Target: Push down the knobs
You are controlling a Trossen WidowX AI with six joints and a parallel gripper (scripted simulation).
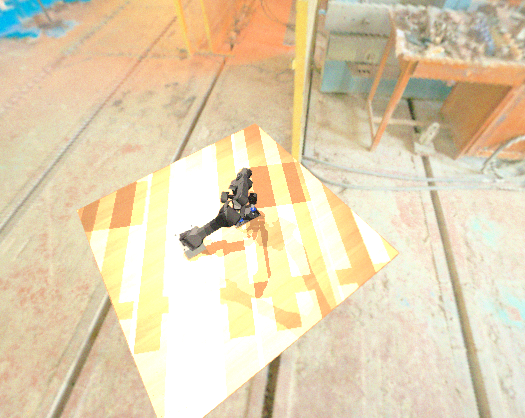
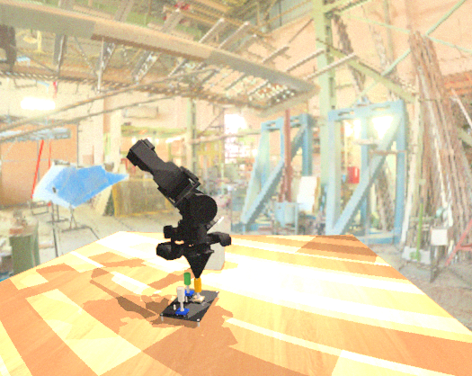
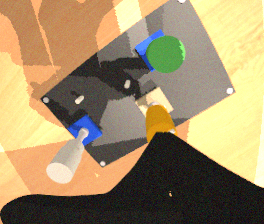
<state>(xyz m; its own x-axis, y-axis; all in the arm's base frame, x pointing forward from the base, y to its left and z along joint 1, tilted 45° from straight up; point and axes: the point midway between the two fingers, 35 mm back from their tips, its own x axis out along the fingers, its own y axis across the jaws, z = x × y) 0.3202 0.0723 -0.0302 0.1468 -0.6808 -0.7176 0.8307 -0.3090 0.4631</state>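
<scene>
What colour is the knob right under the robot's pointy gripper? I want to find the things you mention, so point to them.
The knob (image 2: pixel 198 285) (image 3: pixel 160 123) is orange-yellow; the wrist view shows it best.

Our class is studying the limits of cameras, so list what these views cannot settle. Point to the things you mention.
- Top of the orange knob (image 2: pixel 198 285) (image 3: pixel 160 124): covered by the pincer (image 2: pixel 198 277) (image 3: pixel 161 139) in the wrist view.
- Circuit board's (image 2: pixel 174 310) (image 3: pixel 193 65) knobs, top view: hidden beneath the arm.
- Board's legs, wrist view: hidden under the board.
- Any markings on the board, exterior view: too small.
</scene>
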